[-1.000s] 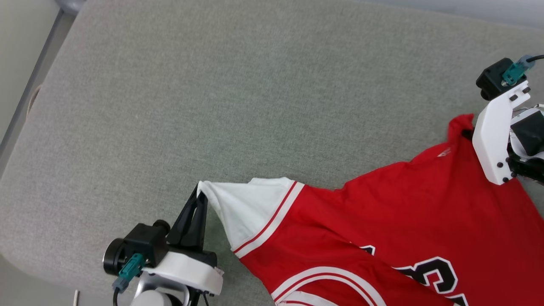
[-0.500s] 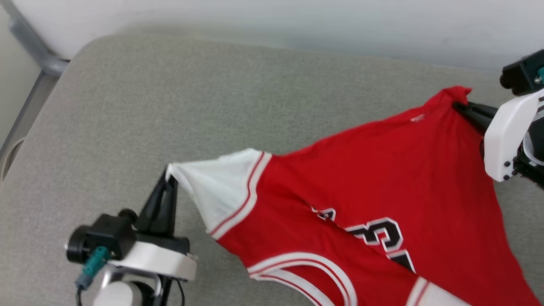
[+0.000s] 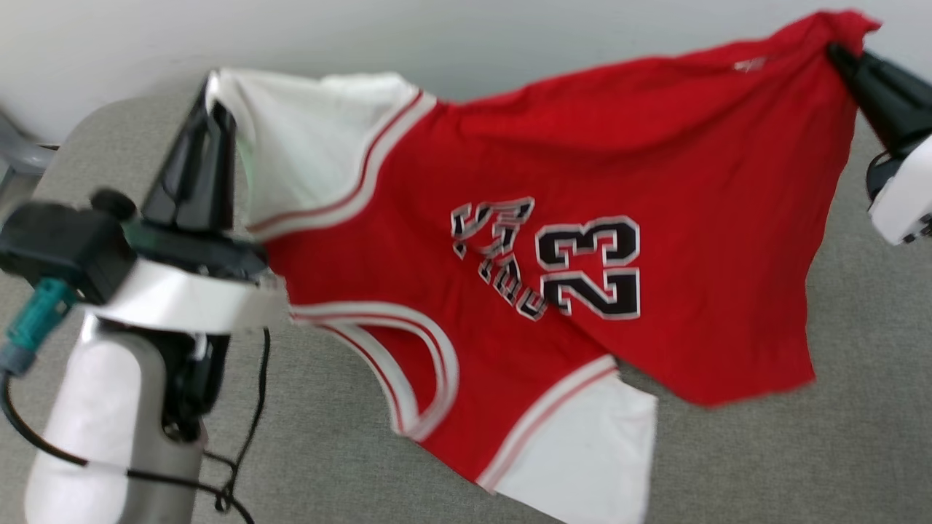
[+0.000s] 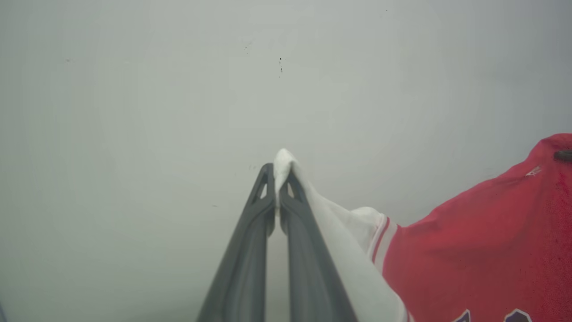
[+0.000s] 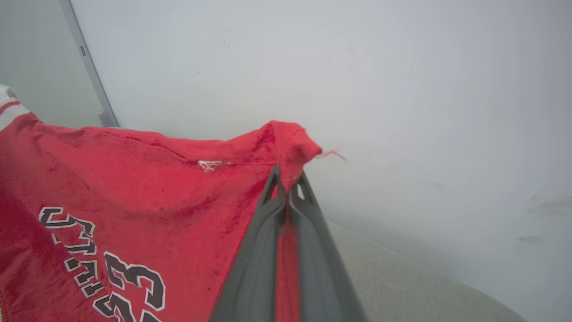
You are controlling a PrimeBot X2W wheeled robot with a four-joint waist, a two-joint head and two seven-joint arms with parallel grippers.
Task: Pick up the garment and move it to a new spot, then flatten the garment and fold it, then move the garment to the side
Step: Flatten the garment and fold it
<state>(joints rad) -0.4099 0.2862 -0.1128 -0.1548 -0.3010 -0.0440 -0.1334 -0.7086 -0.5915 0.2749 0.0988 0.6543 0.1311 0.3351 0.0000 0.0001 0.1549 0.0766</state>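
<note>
The garment (image 3: 655,167), a red jersey with white sleeves and a black "23" print, hangs stretched in the air above the grey cushion (image 3: 859,437). My left gripper (image 3: 211,91) is shut on the tip of a white sleeve (image 3: 298,153) at the upper left; the left wrist view shows the sleeve tip pinched between the fingers of that gripper (image 4: 279,172). My right gripper (image 3: 837,51) is shut on a red corner at the upper right, and the right wrist view shows that gripper (image 5: 286,181) with the bunched corner (image 5: 290,143) clamped in it. The other white sleeve (image 3: 590,451) dangles low.
A pale wall (image 3: 473,36) stands behind the cushion. A grey metal frame (image 3: 18,149) shows at the far left. A black cable (image 3: 240,444) loops beside my left forearm.
Both grippers have risen and carried the garment up off the cushion, so it now hangs spread with the print facing me. The head view has tilted up toward the wall.
</note>
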